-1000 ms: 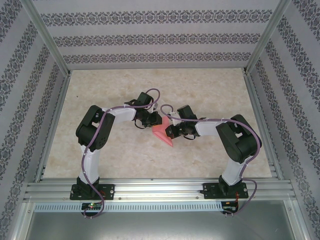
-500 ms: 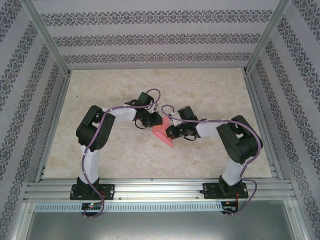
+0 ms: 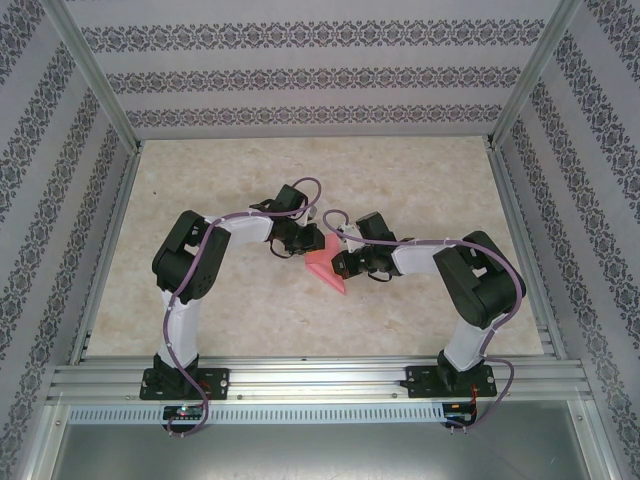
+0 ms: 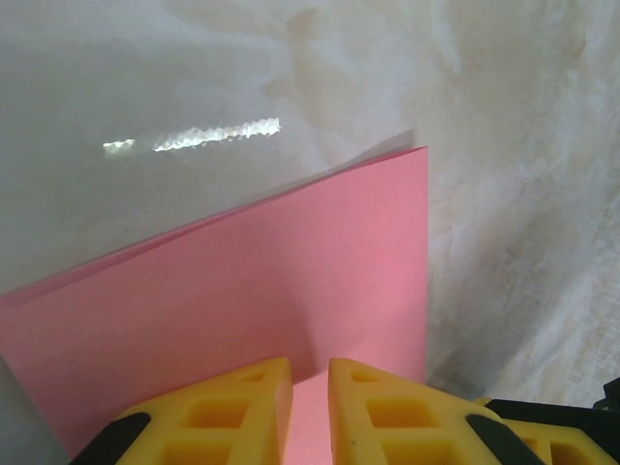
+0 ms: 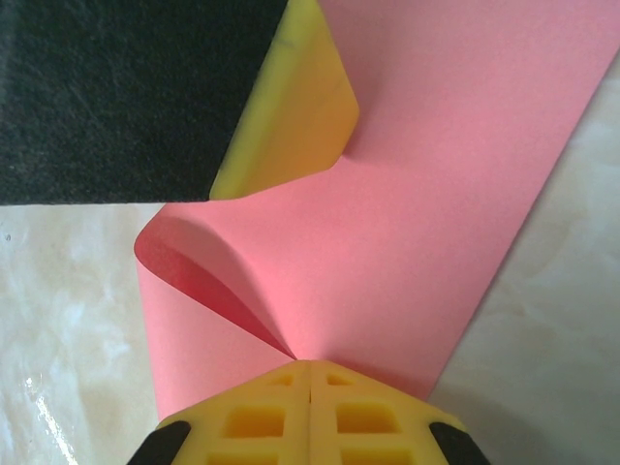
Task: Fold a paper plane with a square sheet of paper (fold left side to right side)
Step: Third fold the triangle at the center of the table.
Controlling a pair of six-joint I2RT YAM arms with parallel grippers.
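At mid-table, my right gripper pinches the pink paper sheet shut while my left gripper rests on it with fingers slightly parted, steadying the fold.

Pink square sheet of paper between narrowly parted left gripper fingers

From the top external view I see bright, even, diffuse light and only faint soft shadows beneath the arms; focus is sharp, with converging frame posts at the edges. On the left wrist view, a streak of glare lies on the table, which looks washed out and soft. On the right wrist view, the near yellow fingertips are slightly blurred.
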